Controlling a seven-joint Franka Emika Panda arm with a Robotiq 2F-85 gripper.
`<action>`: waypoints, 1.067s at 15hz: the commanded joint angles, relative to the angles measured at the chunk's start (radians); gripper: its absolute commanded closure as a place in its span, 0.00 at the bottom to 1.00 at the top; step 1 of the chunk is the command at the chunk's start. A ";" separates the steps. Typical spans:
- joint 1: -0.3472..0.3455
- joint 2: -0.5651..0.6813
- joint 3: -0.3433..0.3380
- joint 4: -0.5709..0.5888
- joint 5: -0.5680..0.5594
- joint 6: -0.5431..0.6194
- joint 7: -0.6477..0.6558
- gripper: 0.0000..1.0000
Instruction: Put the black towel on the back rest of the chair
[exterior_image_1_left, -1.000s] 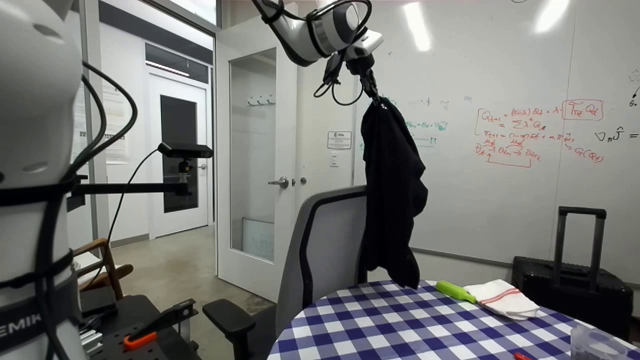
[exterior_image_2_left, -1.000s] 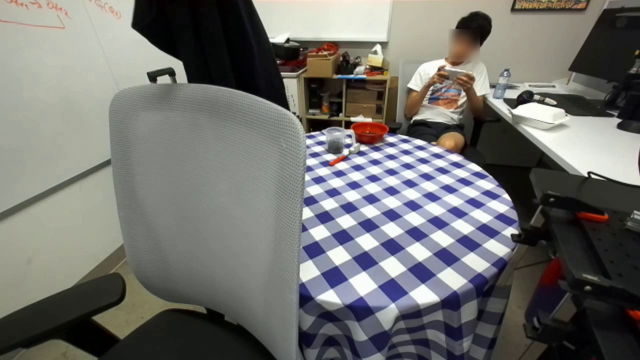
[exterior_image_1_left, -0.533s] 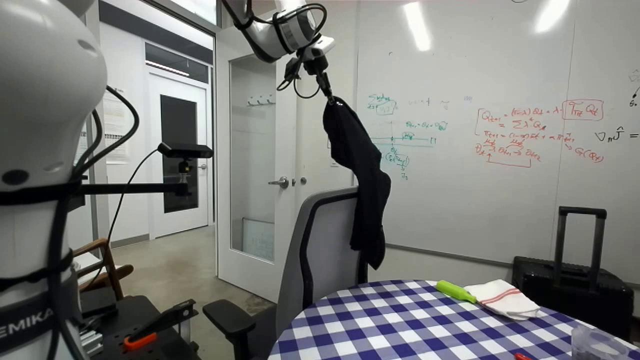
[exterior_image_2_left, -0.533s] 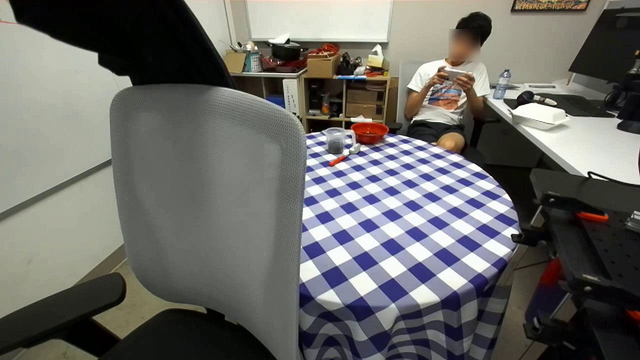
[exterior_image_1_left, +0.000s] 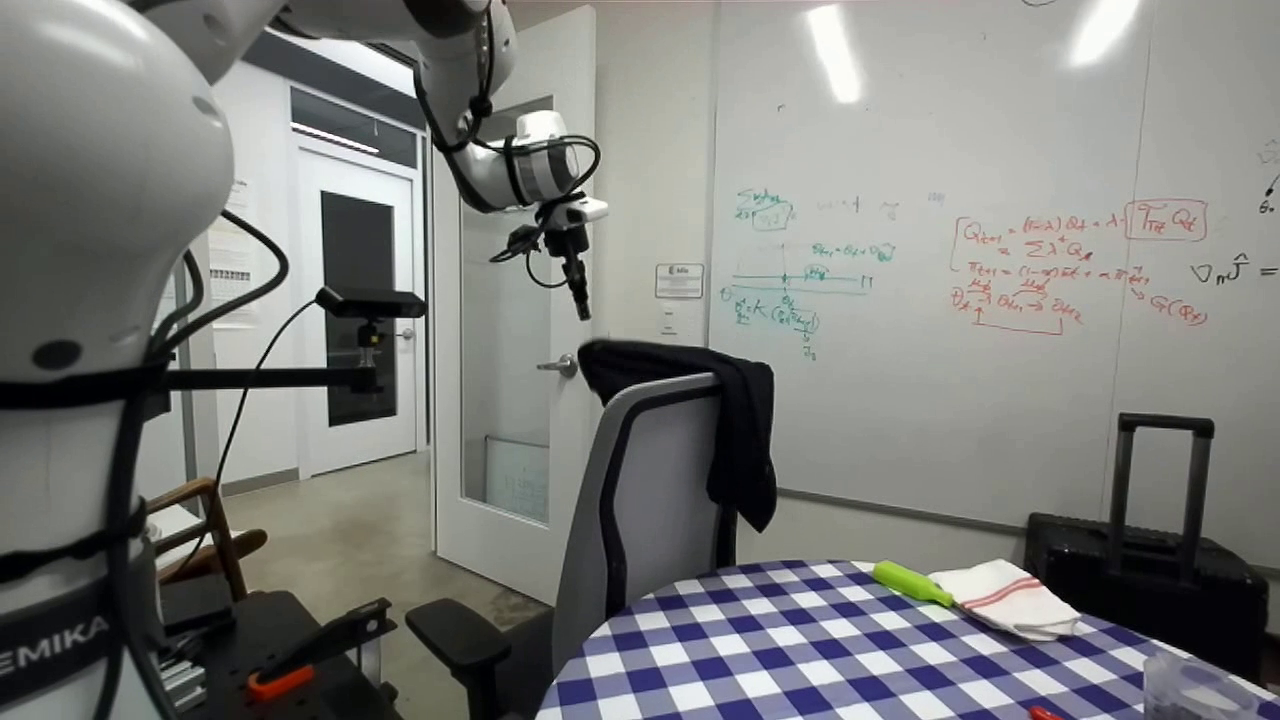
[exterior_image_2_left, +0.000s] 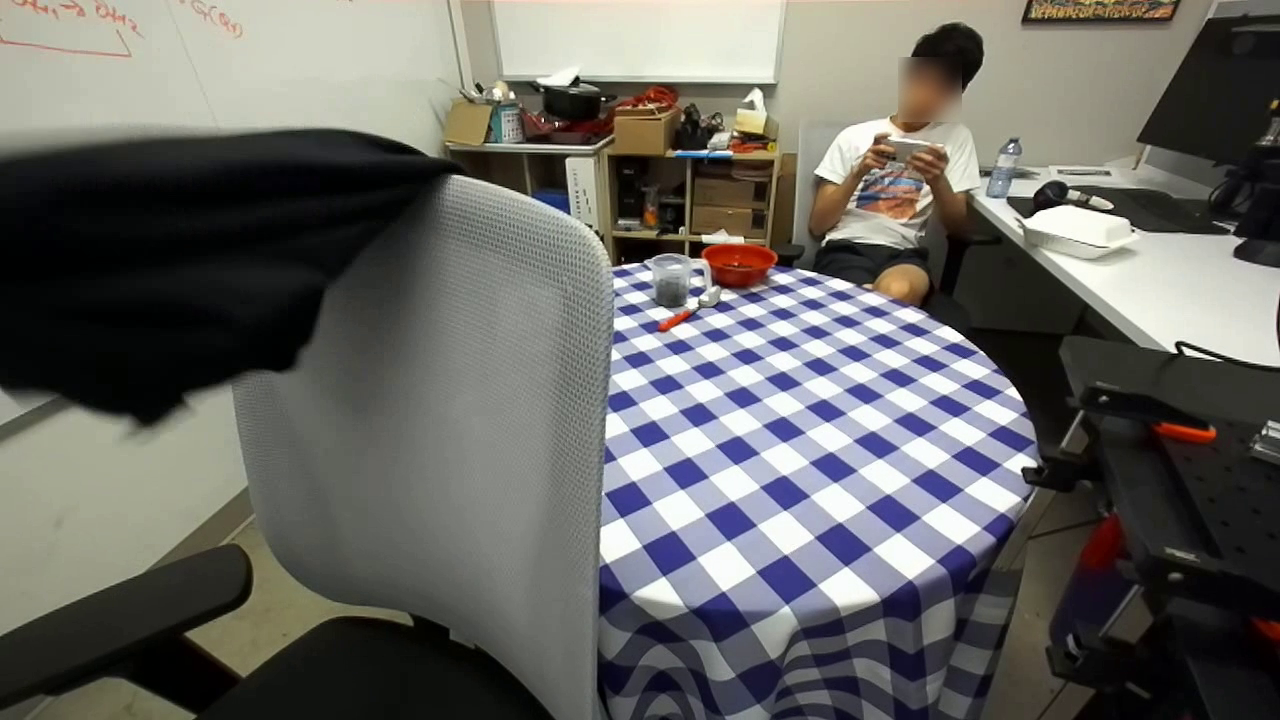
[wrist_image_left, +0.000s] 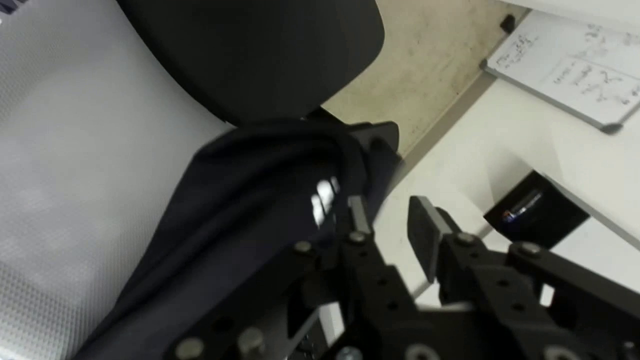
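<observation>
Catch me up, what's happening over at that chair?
The white robot arm has its black pincer open and empty, just above the black cloth towel and apart from it. The towel crosses the top of the grey mesh back rest: one end hangs on the side of the blue-and-white checked table. The other end, blurred in an exterior view, juts out on the side of the black seat, so it may not have settled.

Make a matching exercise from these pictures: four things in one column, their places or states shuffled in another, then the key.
Things
1. black towel
2. gripper
3. red bowl
4. white container

Places or states
A. on the desk
B. over the top of the back rest
C. on the checked tablecloth
D. open, gripping nothing

Pairs: 1-B, 2-D, 3-C, 4-A
</observation>
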 joint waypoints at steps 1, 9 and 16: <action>-0.006 0.078 0.022 0.079 0.091 -0.086 -0.120 0.41; -0.128 -0.027 0.082 -0.066 0.239 -0.222 -0.392 0.00; -0.313 -0.304 0.081 -0.363 0.536 -0.420 -0.908 0.00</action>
